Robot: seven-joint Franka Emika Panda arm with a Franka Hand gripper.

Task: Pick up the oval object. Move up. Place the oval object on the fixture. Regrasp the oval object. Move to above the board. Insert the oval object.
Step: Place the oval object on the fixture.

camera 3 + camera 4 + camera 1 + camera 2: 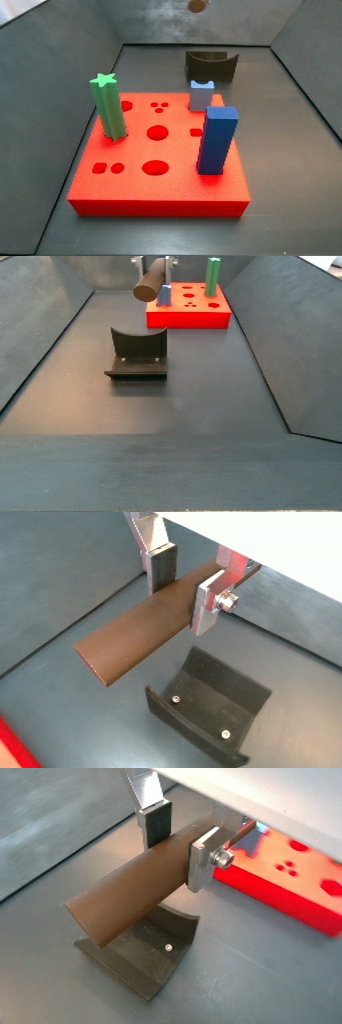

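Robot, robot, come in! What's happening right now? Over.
Tool shut on oval object, high above the floor. Fixture below, empty. Board holds green, blue, grey-blue pegs. Nothing in the way.

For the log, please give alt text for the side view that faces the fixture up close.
The gripper holds the brown oval object in the air, above and apart from the dark fixture on the grey floor. Behind stands the red board with green and blue pegs upright.

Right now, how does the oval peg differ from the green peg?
The oval peg is brown and lies level in the air, clamped in the tool above the fixture. The green peg stands upright in the board. The oval peg's end is rounded; the green peg has a star top. Both are slim.
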